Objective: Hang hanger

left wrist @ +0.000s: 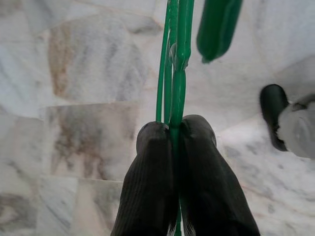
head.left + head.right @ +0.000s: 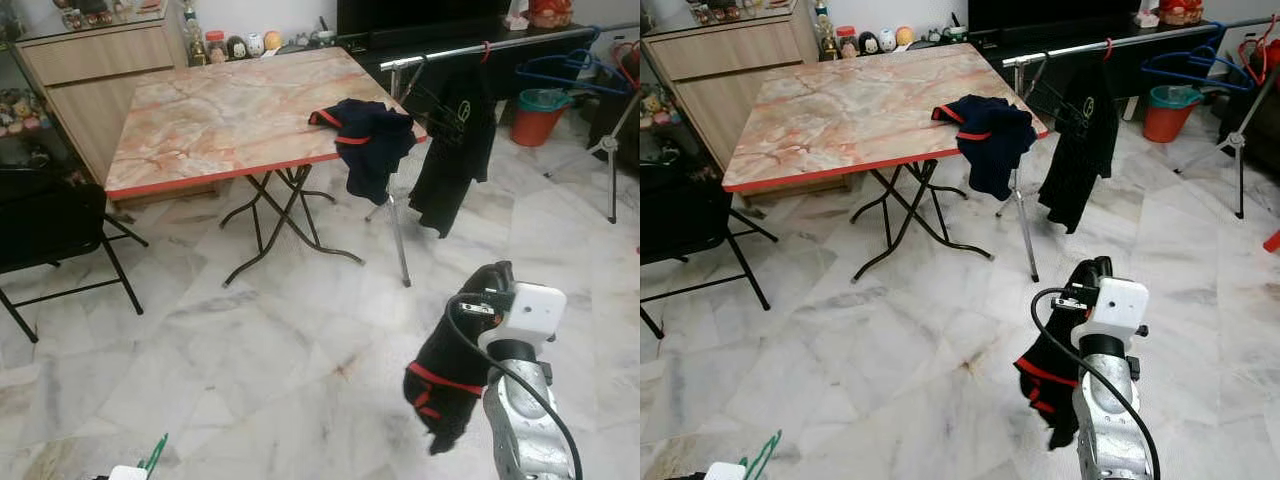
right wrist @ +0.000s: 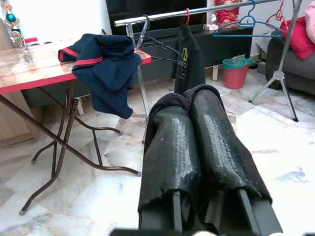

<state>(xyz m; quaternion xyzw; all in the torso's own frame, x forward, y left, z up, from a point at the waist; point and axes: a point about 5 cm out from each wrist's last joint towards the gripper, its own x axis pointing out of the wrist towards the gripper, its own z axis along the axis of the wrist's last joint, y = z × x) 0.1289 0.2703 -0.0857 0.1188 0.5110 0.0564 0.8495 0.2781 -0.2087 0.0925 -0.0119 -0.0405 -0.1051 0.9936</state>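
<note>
My left gripper (image 1: 173, 132) is shut on a green wire hanger (image 1: 177, 59), held low over the marble floor; the hanger's tip (image 2: 154, 452) shows at the bottom left of the eye views. My right gripper (image 3: 189, 101) is shut on a black garment with red trim (image 2: 445, 385), which drapes over its fingers and hangs below them. Ahead stands a silver clothes rail (image 2: 450, 52), well beyond both grippers. On it hang a black shirt (image 2: 455, 150) on a red hanger, some bare black hangers (image 2: 432, 100) and a blue hanger (image 2: 572, 72).
A folding table (image 2: 220, 120) with a marble-pattern top stands to the left of the rail, with a dark blue garment (image 2: 365, 135) hanging over its near corner. A black folding chair (image 2: 50, 225) is at far left. An orange bucket (image 2: 540, 115) and the rail's tripod leg (image 2: 610, 150) are at right.
</note>
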